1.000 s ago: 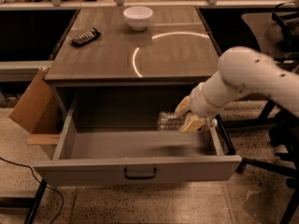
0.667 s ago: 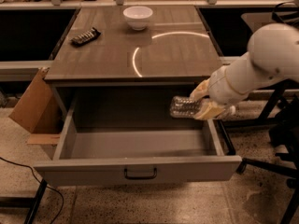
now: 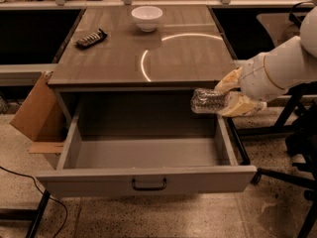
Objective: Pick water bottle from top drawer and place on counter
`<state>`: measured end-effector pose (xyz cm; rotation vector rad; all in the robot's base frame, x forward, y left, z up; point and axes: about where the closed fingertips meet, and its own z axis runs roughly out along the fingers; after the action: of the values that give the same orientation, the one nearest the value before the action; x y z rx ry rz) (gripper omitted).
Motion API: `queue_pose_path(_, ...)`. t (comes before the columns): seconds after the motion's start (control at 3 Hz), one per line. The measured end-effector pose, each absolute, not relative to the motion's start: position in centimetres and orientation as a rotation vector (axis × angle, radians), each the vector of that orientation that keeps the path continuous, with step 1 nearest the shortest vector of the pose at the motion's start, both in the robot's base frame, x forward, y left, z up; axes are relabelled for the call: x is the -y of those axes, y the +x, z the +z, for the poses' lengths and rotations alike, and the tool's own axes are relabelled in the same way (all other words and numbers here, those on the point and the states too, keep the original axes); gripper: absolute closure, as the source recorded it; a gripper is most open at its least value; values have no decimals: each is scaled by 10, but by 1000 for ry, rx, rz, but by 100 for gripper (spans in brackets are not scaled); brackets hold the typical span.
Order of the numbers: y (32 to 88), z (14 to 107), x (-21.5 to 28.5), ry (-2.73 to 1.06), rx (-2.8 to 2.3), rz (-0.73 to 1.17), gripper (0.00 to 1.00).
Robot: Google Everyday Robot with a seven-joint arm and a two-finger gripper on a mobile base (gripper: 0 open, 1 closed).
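Note:
The water bottle [image 3: 209,101] is a clear ribbed bottle held on its side in my gripper [image 3: 233,97]. It hangs above the right side of the open top drawer [image 3: 143,155], just below the front edge of the counter [image 3: 143,46]. The gripper's pale fingers [image 3: 241,104] are shut on the bottle's right end, and my white arm comes in from the right. The drawer holds nothing else that I can see. Its flat front panel has a small dark bar handle [image 3: 149,184].
A white bowl [image 3: 147,18] stands at the back of the counter and a dark flat object [image 3: 91,37] lies at its back left. A cardboard box [image 3: 34,114] leans against the cabinet's left side. Dark chair legs [image 3: 292,148] stand at the right.
My gripper has lifted the bottle up out of the drawer and moved it to the right, up to about the level of the counter's front edge.

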<state>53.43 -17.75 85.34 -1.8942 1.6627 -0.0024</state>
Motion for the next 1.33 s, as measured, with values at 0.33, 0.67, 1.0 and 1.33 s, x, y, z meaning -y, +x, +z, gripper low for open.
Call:
queue_pose_path(0.33,556,878,174,-1898,-1628,-74,100)
queue_pose_path(0.67,613,912,166,-1878,-1593,-188,100)
queue_pose_path(1.0,656,914,156,-1810,-1626,-219,100)
queue_pose_path(1.33,710,902,137,-1722,-1705,-192,98)
